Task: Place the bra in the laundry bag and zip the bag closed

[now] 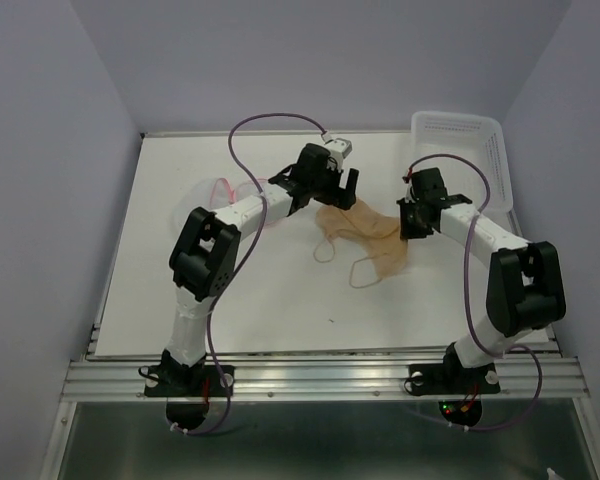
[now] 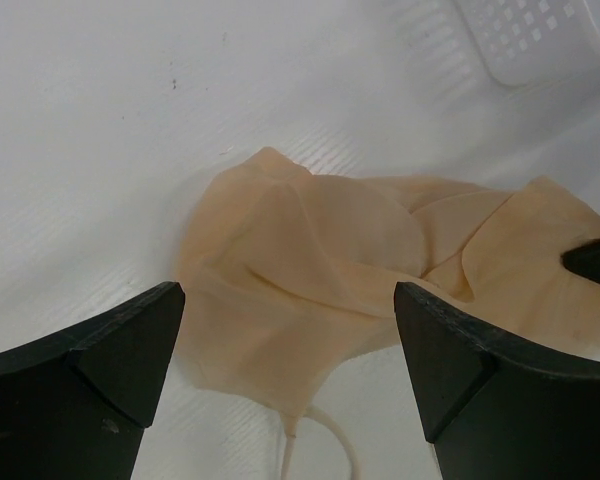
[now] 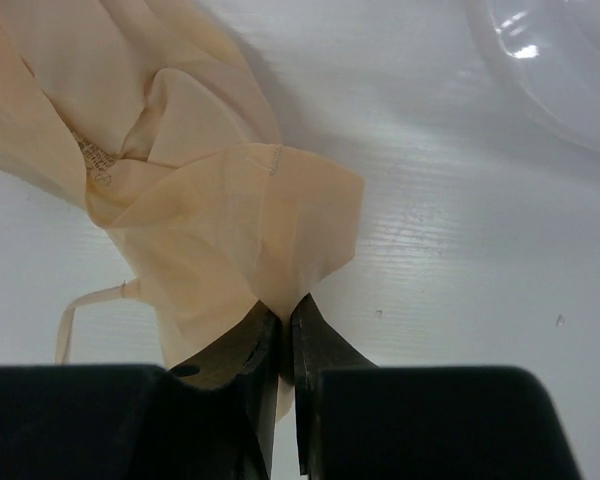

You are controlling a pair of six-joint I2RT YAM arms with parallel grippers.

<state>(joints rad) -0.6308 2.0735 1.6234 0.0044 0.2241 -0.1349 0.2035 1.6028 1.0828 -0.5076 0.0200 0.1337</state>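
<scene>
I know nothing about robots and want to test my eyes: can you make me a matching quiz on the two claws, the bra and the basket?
1. left claw
2. right claw
3. bra
4. basket

a. white, at the far right
b. peach-coloured
c. wide open
d. clamped shut

Pairs: 1-c, 2-d, 3-b, 4-a

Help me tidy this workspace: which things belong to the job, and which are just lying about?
Job: the bra, pinched in the right hand; the laundry bag, behind the left arm; the open left hand, above the bra.
Lying about: the white basket, far right.
</scene>
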